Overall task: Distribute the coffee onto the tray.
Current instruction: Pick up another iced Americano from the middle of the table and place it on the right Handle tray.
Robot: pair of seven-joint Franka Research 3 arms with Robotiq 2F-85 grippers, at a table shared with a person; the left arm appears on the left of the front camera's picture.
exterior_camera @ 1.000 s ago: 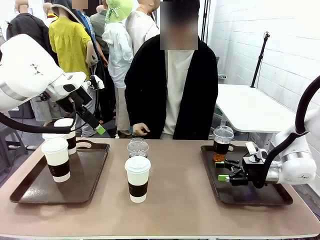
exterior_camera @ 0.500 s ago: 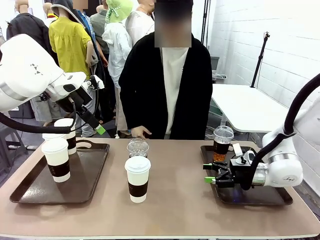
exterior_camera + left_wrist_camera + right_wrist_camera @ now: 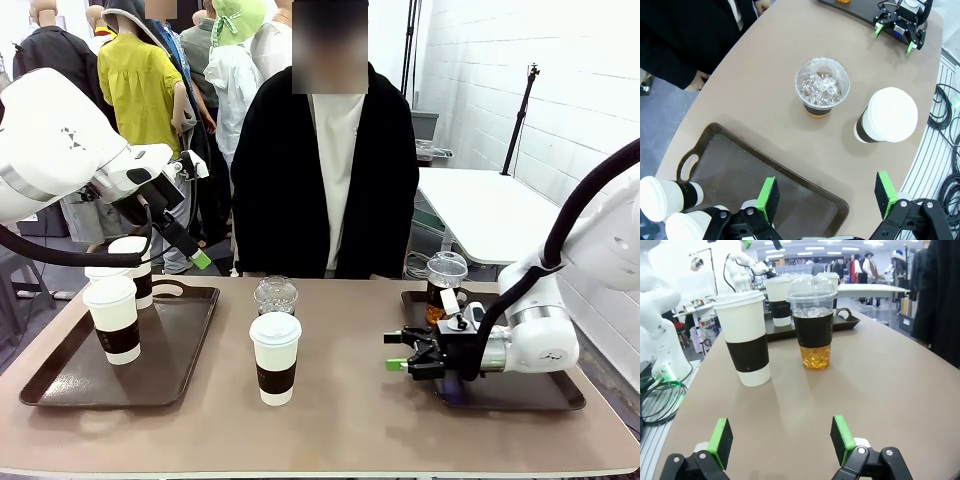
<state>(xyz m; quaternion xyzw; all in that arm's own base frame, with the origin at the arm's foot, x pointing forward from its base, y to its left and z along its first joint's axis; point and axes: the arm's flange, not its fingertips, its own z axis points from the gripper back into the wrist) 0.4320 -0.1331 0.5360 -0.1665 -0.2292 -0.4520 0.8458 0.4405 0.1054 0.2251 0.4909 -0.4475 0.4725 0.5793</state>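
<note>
Your right end effector (image 3: 395,351) has left the right tray (image 3: 540,395) and slid out past its left rim toward the middle of the bench (image 3: 350,430); a second ago it hung above the tray itself. Its fingers are spread wide with nothing between them. In its wrist view they face the two drinks standing loose mid-bench: the paper cup (image 3: 275,357) nearer your edge and the dome-lidded cup (image 3: 275,297) just behind it, toward the far edge. Neither has shifted. The person (image 3: 325,180) has straightened up and taken a hand off the far edge

One dome-lidded drink (image 3: 445,290) already stands at the far left corner of the right tray, and the sleeved paper cups (image 3: 114,320) stand toward the far left corner of the left tray (image 3: 170,350). Your left end effector (image 3: 827,197) hangs above that tray, unmoved, fingers apart and empty

I read this as the reach for the next cup, with two left to distribute. The right end effector is well short of both, so it needs more travel before closing; the paper cup looks the nearer of the two
</note>
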